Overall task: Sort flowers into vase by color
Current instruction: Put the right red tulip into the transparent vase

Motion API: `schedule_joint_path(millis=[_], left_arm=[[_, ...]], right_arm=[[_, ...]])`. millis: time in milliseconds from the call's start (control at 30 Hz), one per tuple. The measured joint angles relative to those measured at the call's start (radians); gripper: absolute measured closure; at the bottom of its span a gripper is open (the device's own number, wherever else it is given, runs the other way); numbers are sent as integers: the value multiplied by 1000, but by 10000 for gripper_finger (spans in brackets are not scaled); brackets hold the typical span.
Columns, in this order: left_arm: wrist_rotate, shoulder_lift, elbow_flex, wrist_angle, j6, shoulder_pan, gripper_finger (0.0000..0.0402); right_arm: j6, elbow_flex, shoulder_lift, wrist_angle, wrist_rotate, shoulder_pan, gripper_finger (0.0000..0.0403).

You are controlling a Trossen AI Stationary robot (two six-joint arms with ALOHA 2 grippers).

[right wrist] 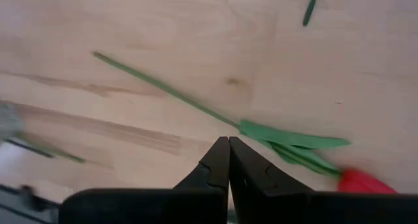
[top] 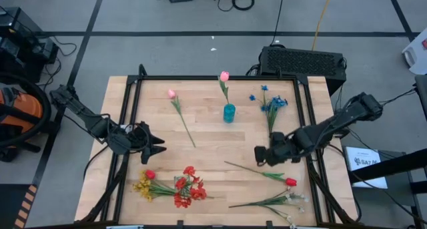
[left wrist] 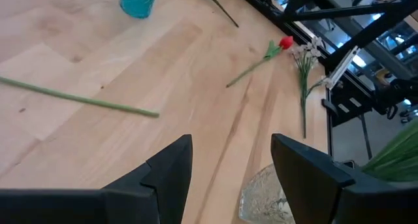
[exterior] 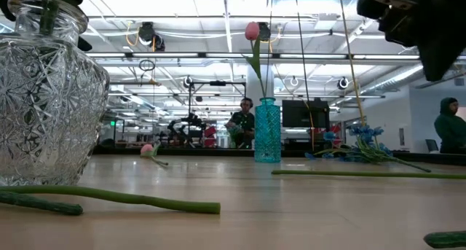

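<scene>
A red tulip lies on the table's right near part, its long stem flat on the wood. My right gripper is shut and hangs above that stem, clear of the table. A blue vase holds one pink tulip. Another pink tulip lies left of it and a blue spray to its right. Red clusters and a yellow bunch sit near the near edge, white blooms farther right. My left gripper is open, left of centre, above bare wood.
A clear cut-glass vase stands by the near edge with dark stems in its neck; its rim shows just beyond my left fingers. Black rails run along both table sides. People are in the room behind.
</scene>
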Motion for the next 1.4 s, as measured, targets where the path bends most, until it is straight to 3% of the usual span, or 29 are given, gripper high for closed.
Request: schedule_joint_path(millis=[533,667,867,1267,1400], left_arm=[[20,0,0,-2,-3,0,188],[20,0,0,3,-8,0,187],[4,0,0,2,-9,0,187],[-7,2,0,1,-9,0,187],[-7,2,0,1,-9,0,187]], right_arm=[[-323,0,155,39,-125,79,391],[-95,0,179,66,-222,69,377],[103,0,211,92,-202,72,356],[205,0,230,103,-127,84,307],[88,0,232,109,-126,91,286]])
